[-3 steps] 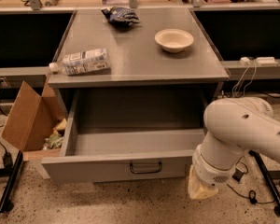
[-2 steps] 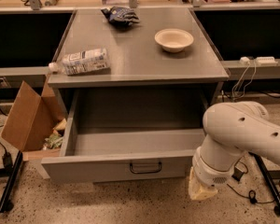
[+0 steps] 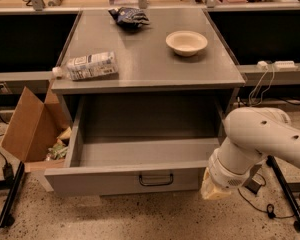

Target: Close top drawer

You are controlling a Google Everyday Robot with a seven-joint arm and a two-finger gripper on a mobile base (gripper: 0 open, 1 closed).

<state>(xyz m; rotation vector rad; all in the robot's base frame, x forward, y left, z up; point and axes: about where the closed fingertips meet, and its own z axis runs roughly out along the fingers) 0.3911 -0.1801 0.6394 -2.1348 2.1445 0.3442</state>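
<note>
The top drawer (image 3: 125,180) of the grey cabinet is pulled far out and looks empty inside. Its plain grey front carries a small dark loop handle (image 3: 156,179) at centre. My white arm (image 3: 260,144) comes in from the right. My gripper (image 3: 212,188) sits low at the drawer front's right end, well right of the handle. It shows only as a pale end piece below the wrist.
On the cabinet top (image 3: 150,59) lie a plastic bottle (image 3: 85,65) on its side, a white bowl (image 3: 186,42) and a dark bag (image 3: 129,17). An open cardboard box (image 3: 32,126) of trash stands left of the drawer. Cables and a black stand leg (image 3: 285,194) are at right.
The arm's elbow has shifted very slightly right, and its gripper up the picture. The drawer stands as open as before.
</note>
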